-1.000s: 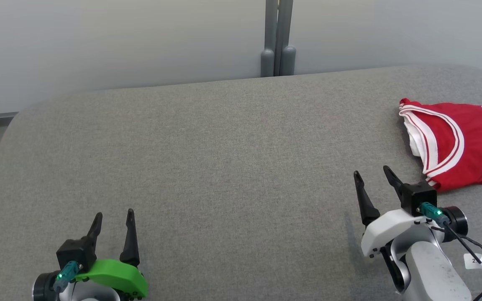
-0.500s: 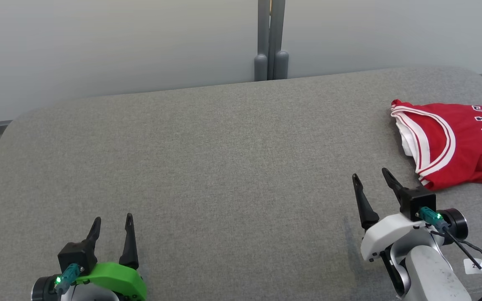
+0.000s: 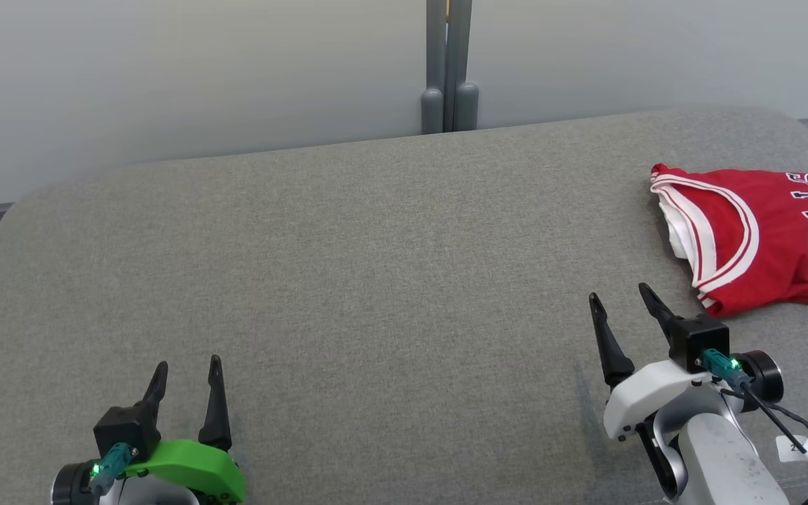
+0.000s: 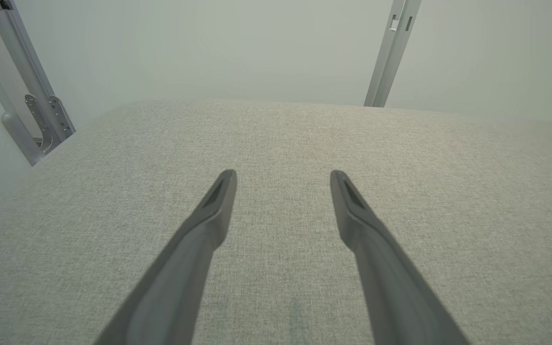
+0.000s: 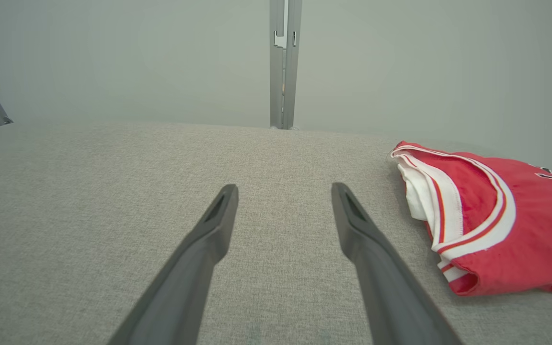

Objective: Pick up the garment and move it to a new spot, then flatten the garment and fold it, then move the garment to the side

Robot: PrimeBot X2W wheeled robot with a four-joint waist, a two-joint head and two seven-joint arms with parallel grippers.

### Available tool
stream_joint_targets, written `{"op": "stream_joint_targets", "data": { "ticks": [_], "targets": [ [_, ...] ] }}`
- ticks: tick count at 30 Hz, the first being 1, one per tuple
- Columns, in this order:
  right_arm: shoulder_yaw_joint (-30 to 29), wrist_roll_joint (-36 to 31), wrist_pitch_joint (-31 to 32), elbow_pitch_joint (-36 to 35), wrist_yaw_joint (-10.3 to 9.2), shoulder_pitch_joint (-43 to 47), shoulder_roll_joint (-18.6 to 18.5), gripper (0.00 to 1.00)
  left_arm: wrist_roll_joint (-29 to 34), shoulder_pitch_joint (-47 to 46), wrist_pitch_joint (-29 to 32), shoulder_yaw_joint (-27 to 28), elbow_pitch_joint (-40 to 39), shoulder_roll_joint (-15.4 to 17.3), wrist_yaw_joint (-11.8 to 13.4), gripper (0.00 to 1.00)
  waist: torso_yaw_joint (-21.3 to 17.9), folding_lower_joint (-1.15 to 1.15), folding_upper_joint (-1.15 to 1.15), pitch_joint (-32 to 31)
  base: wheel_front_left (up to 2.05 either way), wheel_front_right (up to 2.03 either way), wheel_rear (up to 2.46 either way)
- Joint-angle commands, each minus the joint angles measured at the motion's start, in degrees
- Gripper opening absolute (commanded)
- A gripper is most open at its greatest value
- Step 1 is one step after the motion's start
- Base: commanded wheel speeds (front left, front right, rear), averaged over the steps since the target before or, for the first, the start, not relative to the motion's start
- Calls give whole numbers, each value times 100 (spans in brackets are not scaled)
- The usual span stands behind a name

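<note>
Now | one garment point(image 3: 762, 245) | two spread: left end effector point(image 3: 189, 362), right end effector point(image 3: 618, 291)

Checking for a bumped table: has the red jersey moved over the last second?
No. The red jersey and the grey post behind the table slid left together in the head view, keeping their spacing: the camera turned, not the jersey.
</note>
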Motion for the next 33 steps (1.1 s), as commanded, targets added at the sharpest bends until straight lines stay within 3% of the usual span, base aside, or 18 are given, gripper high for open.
{"op": "stream_joint_targets", "data": {
  "ticks": [1, 7, 9, 10, 33],
  "targets": [
    [10, 48, 3, -15, -5, 45, -9, 100, -38, 78, 5, 8, -23, 11, 22, 100, -19, 0, 0, -2, 0, 0, 0],
    [18, 35, 3, -1, -4, 52, -9, 100, -44, 80, 5, 23, -29, 11, 12, 100, -55, 0, 0, -1, 0, 0, 0],
    [-32, 35, 3, 8, -16, 70, -15, 100, -34, 65, 5, -26, -8, 16, 13, 100, 362, 0, 0, -21, 0, 0, 0],
    [18, 49, 3, 12, -3, 71, -20, 100, -36, 80, 5, -1, -10, 8, 22, 100, 374, 0, 0, -32, 0, 0, 0],
    [255, 261, 3, 17, -4, 160, -14, 100, -91, 124, 5, 5, 26, 19, -30, 100, 362, 0, 0, -24, 0, 0, 0]
  ]
}}
